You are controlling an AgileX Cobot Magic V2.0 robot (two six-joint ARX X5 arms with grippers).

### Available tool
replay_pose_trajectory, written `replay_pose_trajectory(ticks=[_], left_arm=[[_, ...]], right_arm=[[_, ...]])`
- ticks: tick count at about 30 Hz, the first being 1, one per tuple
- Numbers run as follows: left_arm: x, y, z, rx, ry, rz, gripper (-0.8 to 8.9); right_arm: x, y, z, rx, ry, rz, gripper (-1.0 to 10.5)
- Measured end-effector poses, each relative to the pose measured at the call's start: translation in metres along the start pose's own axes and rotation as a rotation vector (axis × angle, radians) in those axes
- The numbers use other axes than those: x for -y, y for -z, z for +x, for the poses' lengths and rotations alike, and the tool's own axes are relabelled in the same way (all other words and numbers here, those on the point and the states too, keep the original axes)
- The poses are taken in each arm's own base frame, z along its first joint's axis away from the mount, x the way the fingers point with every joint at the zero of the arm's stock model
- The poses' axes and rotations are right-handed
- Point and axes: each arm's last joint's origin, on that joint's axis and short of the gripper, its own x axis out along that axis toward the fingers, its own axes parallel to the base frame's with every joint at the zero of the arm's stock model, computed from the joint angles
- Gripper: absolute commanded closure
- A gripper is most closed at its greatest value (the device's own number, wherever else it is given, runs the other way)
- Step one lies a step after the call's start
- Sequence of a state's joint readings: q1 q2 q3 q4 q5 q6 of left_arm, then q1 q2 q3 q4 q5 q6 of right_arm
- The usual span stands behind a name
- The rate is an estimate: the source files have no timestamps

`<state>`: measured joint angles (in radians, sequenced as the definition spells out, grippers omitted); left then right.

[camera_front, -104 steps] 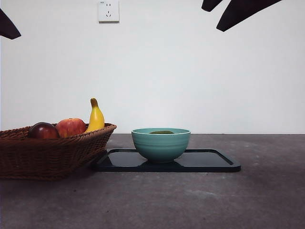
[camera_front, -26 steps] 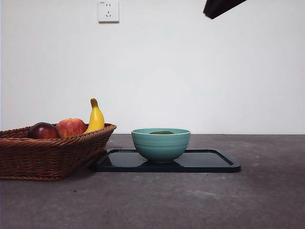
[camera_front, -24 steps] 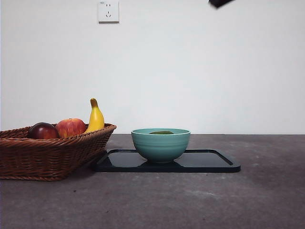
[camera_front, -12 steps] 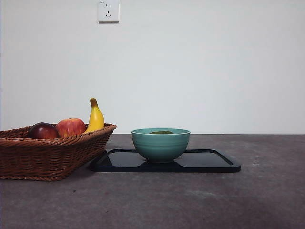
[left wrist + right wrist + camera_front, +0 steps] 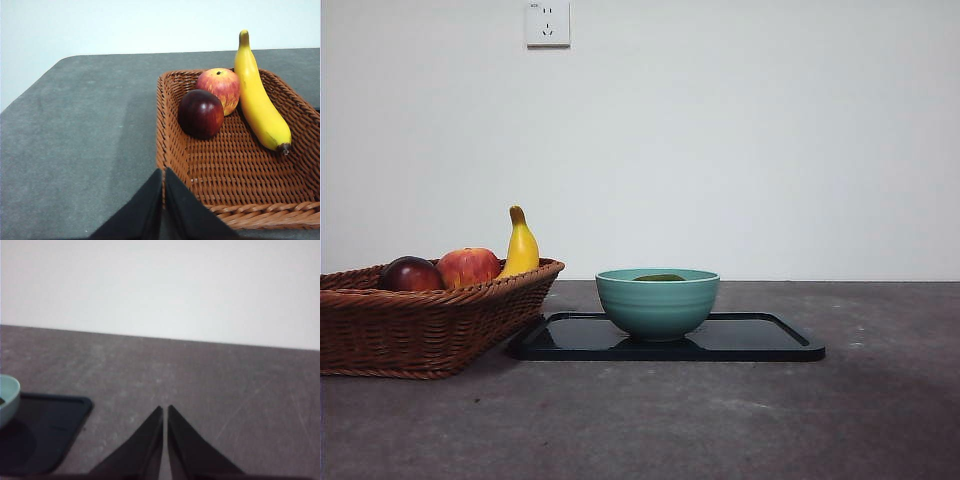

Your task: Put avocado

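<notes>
Front view: avocado point(image 5: 659, 277) lies inside bowl point(image 5: 657, 303).

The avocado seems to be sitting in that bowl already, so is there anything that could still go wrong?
Little, I think. Only a sliver of the avocado shows above the bowl rim, so how it sits is unclear. The basket seems to touch the tray, so a nudge might shift it. Both grippers are shut and away.
</notes>
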<state>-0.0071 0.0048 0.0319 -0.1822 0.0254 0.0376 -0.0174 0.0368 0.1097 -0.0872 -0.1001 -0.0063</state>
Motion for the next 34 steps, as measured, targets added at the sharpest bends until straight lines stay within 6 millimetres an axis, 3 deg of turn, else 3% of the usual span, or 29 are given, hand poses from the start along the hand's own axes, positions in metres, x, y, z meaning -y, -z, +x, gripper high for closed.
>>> replay_pose_trajectory(ticks=[7,14,34], left_arm=[[0.0,0.0,0.0,0.0,0.0,0.0,8.07],[0.0,0.0,0.0,0.0,0.0,0.0,8.07],[0.0,0.0,0.0,0.0,0.0,-0.002,8.07]], right_arm=[[0.001,0.029,0.004,-0.061,0.021,0.044,9.4],[0.001,0.037,0.003,-0.141,0.033,0.065,9.4],[0.001,0.037,0.003,-0.137,0.035,0.079,9.4]])
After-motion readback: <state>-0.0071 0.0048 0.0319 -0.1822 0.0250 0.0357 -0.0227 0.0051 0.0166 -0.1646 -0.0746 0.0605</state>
